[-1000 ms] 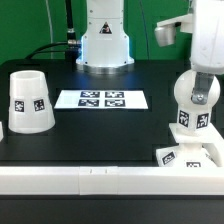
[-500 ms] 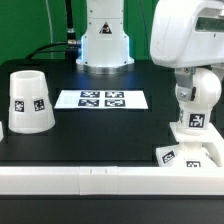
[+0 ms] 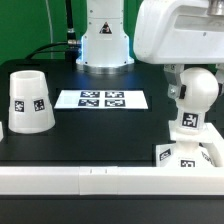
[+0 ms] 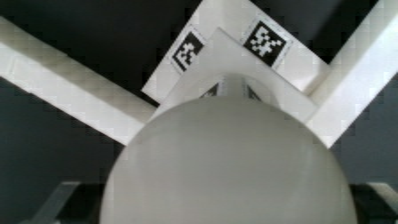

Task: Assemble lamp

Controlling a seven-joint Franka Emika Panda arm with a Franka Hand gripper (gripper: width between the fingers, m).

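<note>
The white round-headed bulb [image 3: 194, 96] stands upright in the socket of the flat square base [image 3: 170, 156] at the exterior view's right, near the front edge. My gripper [image 4: 217, 206] is shut on the bulb's head from above. In the wrist view the bulb [image 4: 222, 150] fills the space between my fingers [image 4: 54, 203], with the tagged base [image 4: 267, 42] below it. In the exterior view a grey finger shows below the arm's white wrist [image 3: 175, 30]. The tapered shade [image 3: 30, 101] stands rim-down at the exterior view's left, far from the gripper.
The marker board [image 3: 102, 99] lies flat in the middle of the black table. The robot's white pedestal [image 3: 104, 40] stands behind it. A white rail [image 3: 80, 176] runs along the table's front edge.
The arm's wrist has turned in place over the bulb. The bulb's tag has shifted leftward, so the bulb has turned in the socket. The shade has not moved.
</note>
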